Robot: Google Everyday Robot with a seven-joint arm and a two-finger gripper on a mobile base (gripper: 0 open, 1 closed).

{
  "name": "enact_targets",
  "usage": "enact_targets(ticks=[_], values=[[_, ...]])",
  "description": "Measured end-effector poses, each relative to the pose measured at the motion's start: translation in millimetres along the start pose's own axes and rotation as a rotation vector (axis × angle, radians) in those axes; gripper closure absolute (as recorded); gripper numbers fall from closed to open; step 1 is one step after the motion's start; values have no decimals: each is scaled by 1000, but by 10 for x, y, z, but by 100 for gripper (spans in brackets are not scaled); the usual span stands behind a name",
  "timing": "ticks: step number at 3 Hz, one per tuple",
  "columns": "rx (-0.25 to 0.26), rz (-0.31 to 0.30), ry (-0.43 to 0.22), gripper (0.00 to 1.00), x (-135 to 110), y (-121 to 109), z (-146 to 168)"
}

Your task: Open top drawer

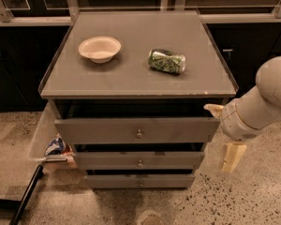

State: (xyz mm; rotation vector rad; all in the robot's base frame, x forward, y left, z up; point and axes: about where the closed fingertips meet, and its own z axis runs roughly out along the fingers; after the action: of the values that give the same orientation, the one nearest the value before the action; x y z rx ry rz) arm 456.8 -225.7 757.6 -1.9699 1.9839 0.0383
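Camera view looks down on a grey cabinet (131,81) with a white bowl (99,48) and a crushed green can (166,61) on top. The top drawer (107,129) stands closed, a dark gap showing above its front panel. The gripper (218,138) hangs just beside the drawer's right end, apart from the knob (139,134). Its fingers (234,156) are spread wide and hold nothing. The opening is still to be done. The next move calls for swinging left to the knob, closing on it squarely and pulling straight outward.
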Motion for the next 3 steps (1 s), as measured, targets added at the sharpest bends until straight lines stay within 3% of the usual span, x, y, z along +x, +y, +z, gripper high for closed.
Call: enact_targets(ticks=[1, 3], values=[[-11, 0, -74, 0, 6, -56, 385], [71, -54, -220, 0, -24, -252, 919]])
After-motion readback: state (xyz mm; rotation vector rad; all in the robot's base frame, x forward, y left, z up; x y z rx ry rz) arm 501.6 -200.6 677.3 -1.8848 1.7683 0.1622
